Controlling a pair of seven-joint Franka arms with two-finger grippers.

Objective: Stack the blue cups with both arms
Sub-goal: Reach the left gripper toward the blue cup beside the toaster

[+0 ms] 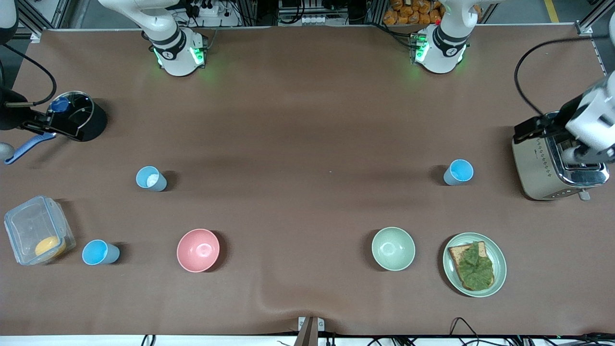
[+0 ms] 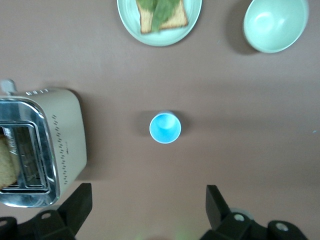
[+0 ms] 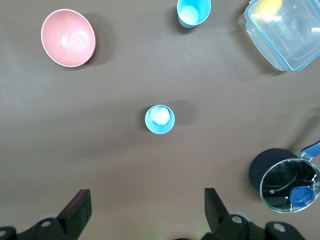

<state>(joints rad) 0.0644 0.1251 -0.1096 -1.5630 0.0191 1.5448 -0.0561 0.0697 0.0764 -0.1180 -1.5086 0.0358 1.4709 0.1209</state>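
Nearest the camera, one sky-blue cup (image 1: 99, 253) stands beside the pink bowl (image 1: 198, 250) — nothing is stacked; the left gripper (image 2: 147, 207) and right gripper (image 3: 147, 207) are spread wide and empty.

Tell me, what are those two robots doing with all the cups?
Nothing is being held yet. The left claw hangs open over the table near the toaster, looking down on one blue cup. The right claw hangs open near the black pot, above a blue cup with a whitish spot inside. A third blue cup stands beside the plastic box. None are stacked.
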